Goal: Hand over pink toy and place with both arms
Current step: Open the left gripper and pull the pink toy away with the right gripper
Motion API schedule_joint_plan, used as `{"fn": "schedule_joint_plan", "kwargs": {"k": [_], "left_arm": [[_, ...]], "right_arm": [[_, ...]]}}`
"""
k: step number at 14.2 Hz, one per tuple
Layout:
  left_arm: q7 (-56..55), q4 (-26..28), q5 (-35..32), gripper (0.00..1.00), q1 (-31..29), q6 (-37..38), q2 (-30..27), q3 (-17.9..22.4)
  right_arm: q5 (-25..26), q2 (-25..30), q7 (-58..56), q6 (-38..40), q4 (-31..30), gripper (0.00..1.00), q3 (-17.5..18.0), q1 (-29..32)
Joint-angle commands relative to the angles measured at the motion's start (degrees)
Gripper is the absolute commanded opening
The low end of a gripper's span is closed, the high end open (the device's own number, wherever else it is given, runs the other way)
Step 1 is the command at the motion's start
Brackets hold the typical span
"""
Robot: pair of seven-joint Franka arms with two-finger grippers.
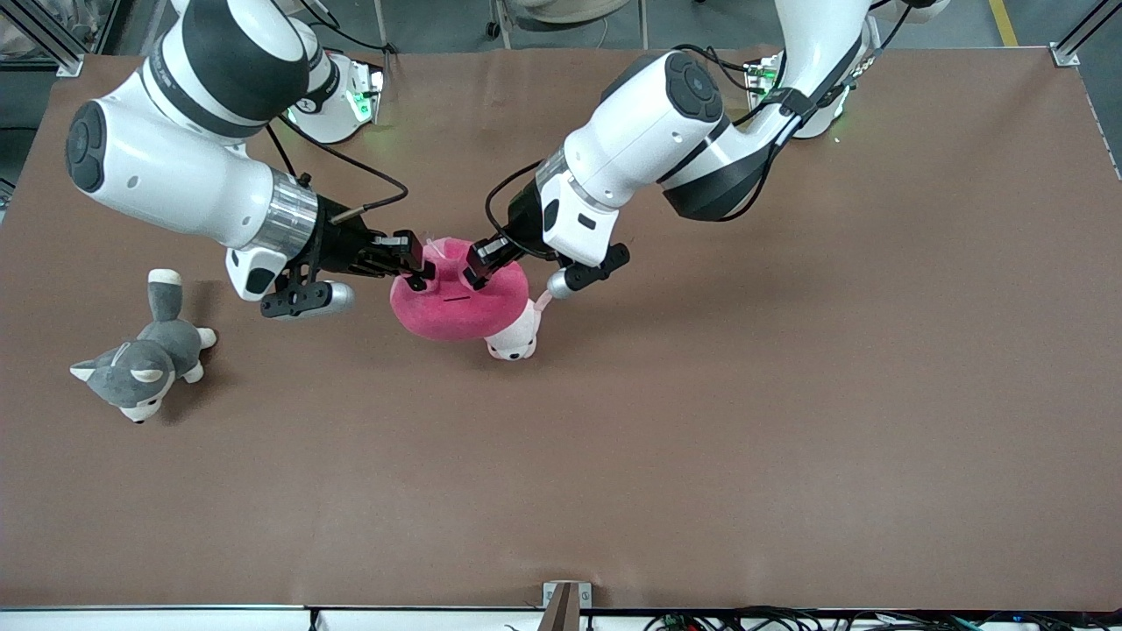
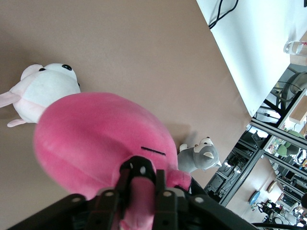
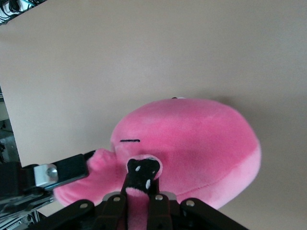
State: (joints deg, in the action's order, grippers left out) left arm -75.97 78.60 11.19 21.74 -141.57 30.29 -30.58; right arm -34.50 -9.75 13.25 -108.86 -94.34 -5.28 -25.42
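Note:
The pink toy [image 1: 456, 307] hangs between both grippers, high above the brown table near its middle. My right gripper [image 1: 415, 267] is shut on a fold of the toy at the end toward the right arm. My left gripper [image 1: 479, 261] is shut on a fold at the end toward the left arm. In the left wrist view the toy [image 2: 100, 139] fills the middle and the left gripper [image 2: 140, 179] pinches pink plush between its fingers. In the right wrist view the toy [image 3: 192, 139] shows its mouth line, and the right gripper [image 3: 139, 189] pinches a pink fold by a dark eye.
A small pale pink-and-white plush [image 1: 517, 337] lies on the table, partly under the toy, and also shows in the left wrist view [image 2: 48, 88]. A grey-and-white plush dog [image 1: 145, 359] lies toward the right arm's end, and also shows in the left wrist view [image 2: 201, 155].

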Motion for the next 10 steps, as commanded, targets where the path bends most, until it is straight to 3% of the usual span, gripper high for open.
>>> {"fn": "schedule_joint_plan", "kwargs": {"k": [1, 4, 7, 10], "left_arm": [[-0.23, -1.43, -0.12, 1.00, 0.14, 0.24, -0.06, 0.34], [0.04, -0.91, -4.13, 1.00, -0.91, 1.64, -1.29, 0.43], [3.53, -0.82, -14.59, 1.00, -3.11, 11.28, -2.43, 0.25], [13.81, -0.82, -21.10, 1.00, -5.73, 19.81, -2.78, 0.34]], "right_arm": [[0.67, 0.26, 0.29, 0.40, 0.39, 0.00, -0.35, -0.25], [0.75, 0.35, -0.42, 5.39, 1.96, 0.00, -0.79, 2.38], [0.75, 0.26, -3.83, 7.96, 1.97, 0.00, -0.79, 7.82], [2.32, -0.18, -5.86, 7.96, 1.62, 0.00, -0.79, 13.10]]}}
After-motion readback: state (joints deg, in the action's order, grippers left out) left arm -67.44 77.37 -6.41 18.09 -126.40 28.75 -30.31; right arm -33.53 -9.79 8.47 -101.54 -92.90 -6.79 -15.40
